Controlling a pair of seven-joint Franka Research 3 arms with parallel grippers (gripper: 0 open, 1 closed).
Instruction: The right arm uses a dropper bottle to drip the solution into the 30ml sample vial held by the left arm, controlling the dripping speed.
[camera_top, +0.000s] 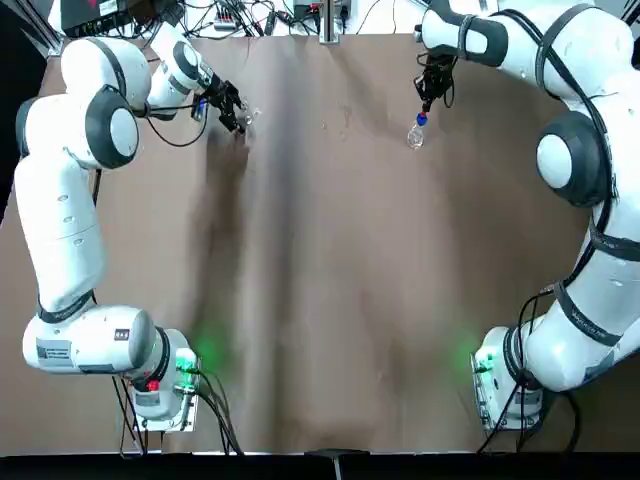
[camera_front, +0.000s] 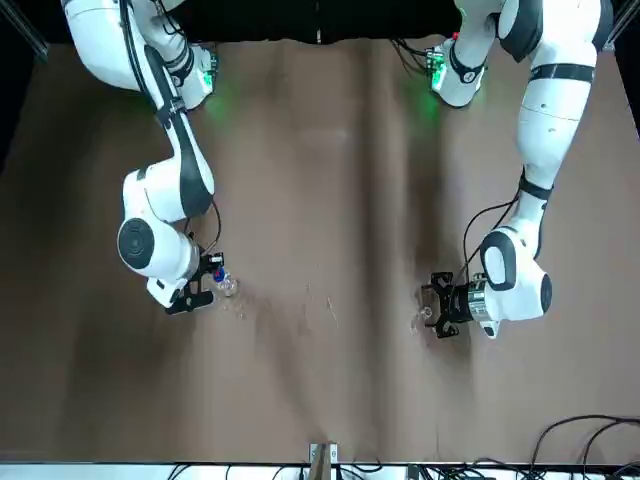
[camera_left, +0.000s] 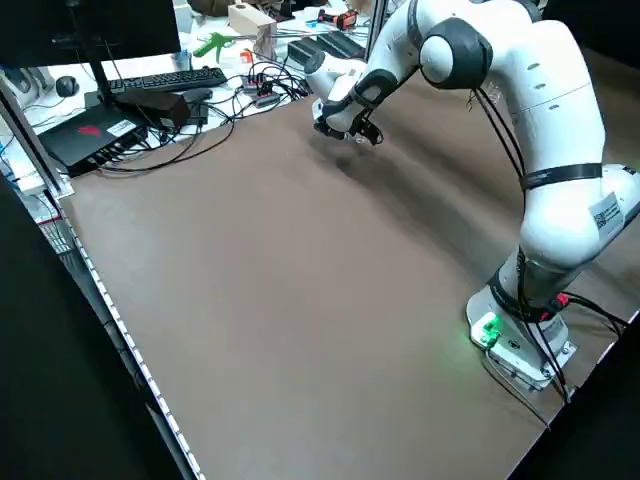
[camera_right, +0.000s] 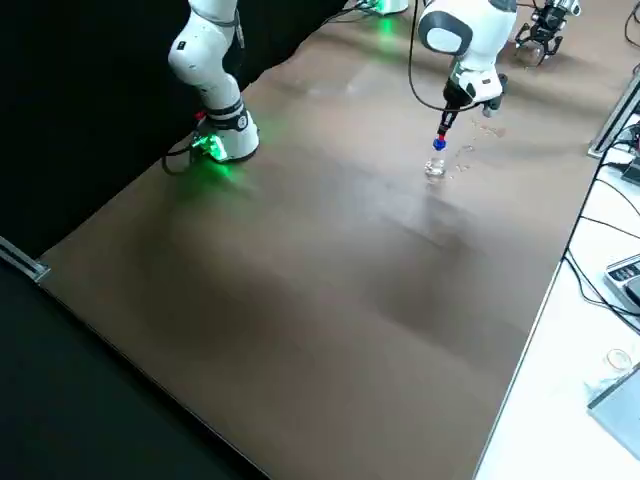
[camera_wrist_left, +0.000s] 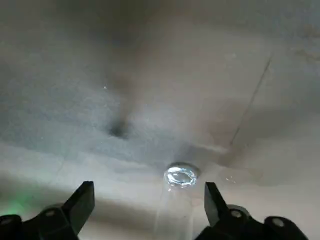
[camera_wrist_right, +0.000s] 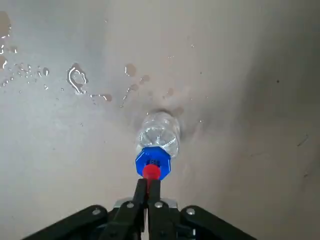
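Right wrist view showed my right claw (camera_wrist_right: 148, 186) closed on the thin red bulb of the dropper bottle (camera_wrist_right: 156, 143). The bottle hung straight below my fingertips, with its blue collar just under the bulb and the clear body under the collar. I could not tell how much solution was inside the clear body. On the brown table (camera_wrist_right: 240, 75) beyond the bottle lay some small drops and one ring of wet. In the top view this claw was at the far side of the table, with the bottle under it.

My left claw (camera_wrist_left: 149, 204) was open, its two fingers wide apart. The 30ml sample vial (camera_wrist_left: 179, 192) stood between them, nearer to one finger, and touched neither. Its round mouth was open and pointed up. I could not see any liquid in it. The two claws were well apart from each other.
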